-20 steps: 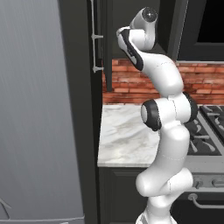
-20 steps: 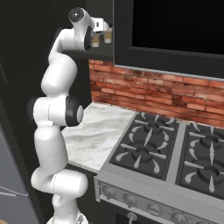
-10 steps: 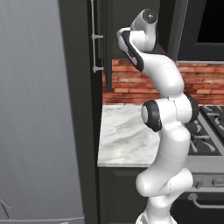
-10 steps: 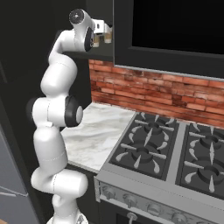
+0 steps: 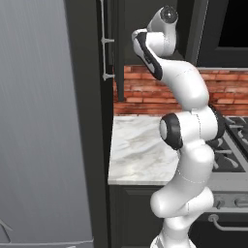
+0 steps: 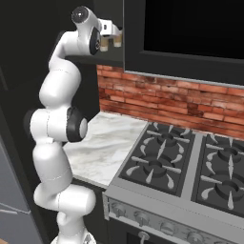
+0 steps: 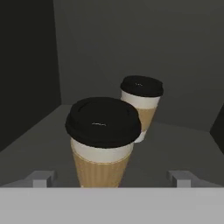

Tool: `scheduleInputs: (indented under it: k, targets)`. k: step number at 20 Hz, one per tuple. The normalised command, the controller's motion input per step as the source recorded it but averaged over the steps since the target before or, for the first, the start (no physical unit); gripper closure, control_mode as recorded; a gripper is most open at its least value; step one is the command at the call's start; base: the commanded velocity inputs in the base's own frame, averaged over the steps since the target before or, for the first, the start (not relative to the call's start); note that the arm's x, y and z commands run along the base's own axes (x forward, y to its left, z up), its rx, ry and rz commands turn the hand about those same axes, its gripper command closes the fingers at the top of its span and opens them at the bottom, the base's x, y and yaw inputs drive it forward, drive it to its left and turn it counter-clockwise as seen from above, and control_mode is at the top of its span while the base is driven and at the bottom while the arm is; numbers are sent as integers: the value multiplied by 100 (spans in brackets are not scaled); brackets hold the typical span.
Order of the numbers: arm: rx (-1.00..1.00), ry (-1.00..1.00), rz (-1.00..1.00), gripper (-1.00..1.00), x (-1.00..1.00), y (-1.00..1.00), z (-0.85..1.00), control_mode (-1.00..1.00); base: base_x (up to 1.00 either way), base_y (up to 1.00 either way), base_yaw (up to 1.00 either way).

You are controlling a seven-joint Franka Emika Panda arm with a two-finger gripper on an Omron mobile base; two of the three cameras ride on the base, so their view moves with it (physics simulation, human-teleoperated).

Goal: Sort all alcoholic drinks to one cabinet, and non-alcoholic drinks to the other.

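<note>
Two coffee cups stand upright on the cabinet shelf [image 7: 39, 135] — the near cup [image 7: 103, 140] close to the shelf's front edge, the far cup [image 7: 141, 103] behind it toward the back wall, slightly to the right, the two apart. The gripper [image 7: 112, 178] is raised to the cabinet; its jaws stand wide, one fingertip on either side of the near cup, neither touching it. From the right base view, both cups show beside the hand, above the marble counter [image 6: 102, 143].

Base cams rear; hand cam close-up.
</note>
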Motion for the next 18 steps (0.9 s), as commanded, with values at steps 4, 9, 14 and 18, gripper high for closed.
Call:
scheduleInputs:
  k: [4, 9, 14, 18]
  targets:
    - [0, 0, 0, -100, -47, 0, 0, -100, 0, 0, 0]
    - [0, 0, 0, -100, -52, -1, 0, -100, 0, 0, 0]
    - [0, 0, 0, -100, -57, -1, 0, -100, 0, 0, 0]
    - [0, 0, 0, -100, -57, -2, 2, -100, 0, 0, 0]
